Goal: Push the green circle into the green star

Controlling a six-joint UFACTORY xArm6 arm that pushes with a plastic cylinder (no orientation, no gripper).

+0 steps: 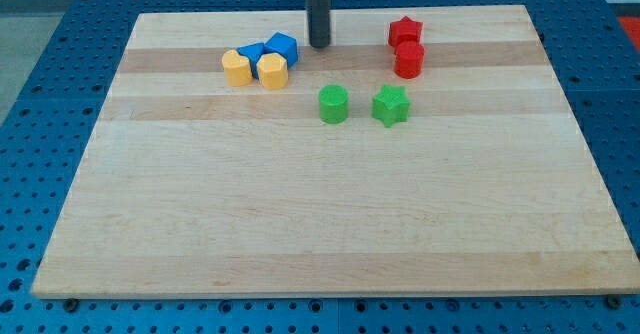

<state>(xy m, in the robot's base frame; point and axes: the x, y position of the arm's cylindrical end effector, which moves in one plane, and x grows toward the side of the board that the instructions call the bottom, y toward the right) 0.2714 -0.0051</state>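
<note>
So, my tip sits on the board near the view's top, touching no block, with bare wood all round it. Green circle lies at about 5 o'clock from my tip, well apart from it. Green star is just beside the circle at its 3 o'clock, a narrow strip of wood between them, not touching. Both stand upright in the upper middle of the board. Blue cube is near my tip at its 9 o'clock, apart from it. A second blue block, shape unclear, sits at 9 o'clock of the cube, touching it. Two yellow blocks sit at the blues' 6 o'clock: one at 7 o'clock from my tip, the other just beside it at its 9 o'clock; the first looks many-sided, the other is a rounded heart. Red star is at 3 o'clock from my tip, well apart. Red cylinder touches that star at its 6 o'clock and sits at 1 o'clock from the green star, apart.
</note>
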